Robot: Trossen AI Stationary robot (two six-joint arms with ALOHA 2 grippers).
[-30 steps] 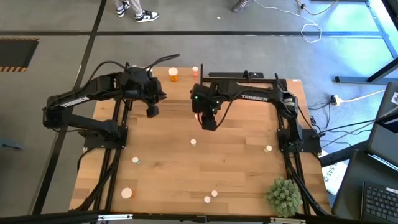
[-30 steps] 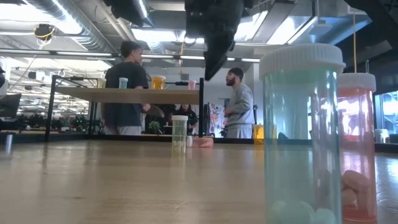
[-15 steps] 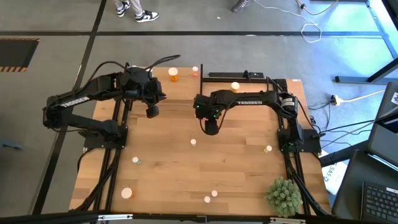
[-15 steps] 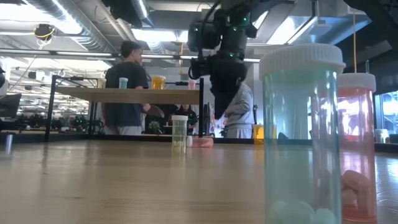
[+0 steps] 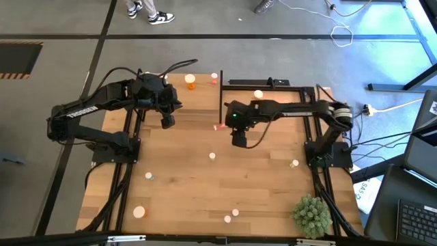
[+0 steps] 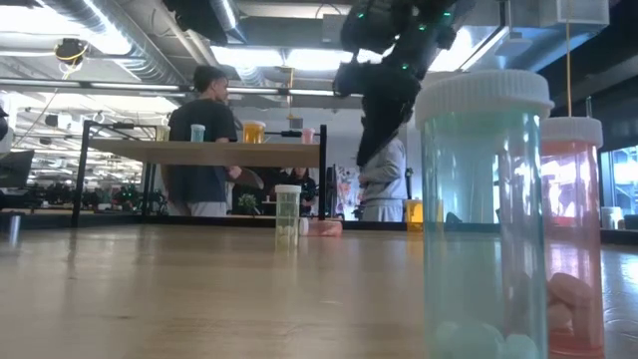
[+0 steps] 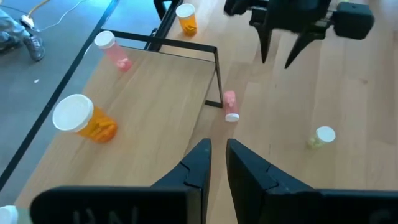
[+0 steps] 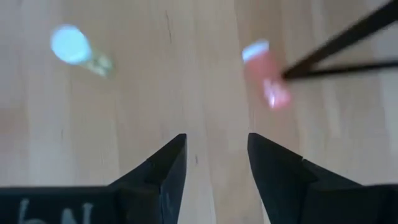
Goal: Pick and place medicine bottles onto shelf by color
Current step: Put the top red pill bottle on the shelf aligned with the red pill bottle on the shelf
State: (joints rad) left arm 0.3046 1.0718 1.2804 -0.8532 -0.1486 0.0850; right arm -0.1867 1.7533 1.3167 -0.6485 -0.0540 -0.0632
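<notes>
The shelf (image 5: 201, 102) stands at the table's far edge. An orange bottle (image 5: 190, 82) and a pink bottle (image 5: 214, 77) stand upright on it. A reddish bottle (image 5: 218, 126) lies on its side on the table, at the foot of the shelf's near right post (image 7: 218, 74). A pale green bottle (image 5: 212, 156) stands on the table nearer the front edge. My right gripper (image 5: 239, 141) hangs open above the table, just right of the lying bottle (image 8: 267, 81), with nothing between its fingers. My left gripper (image 5: 166, 123) waits shut over the shelf's near edge, holding nothing.
Another orange bottle (image 5: 258, 94) stands right of the shelf. Several small bottles are scattered over the near half of the table, two of them (image 6: 483, 209) close to the low camera. A spiky green plant ball (image 5: 312, 214) sits at the near right corner. People stand beyond the table.
My right gripper has gone toward the table's right edge and a little toward the near edge. It has sunk lower and tipped more steeply downward, still open. It now hangs right of the lying reddish bottle instead of over it.
</notes>
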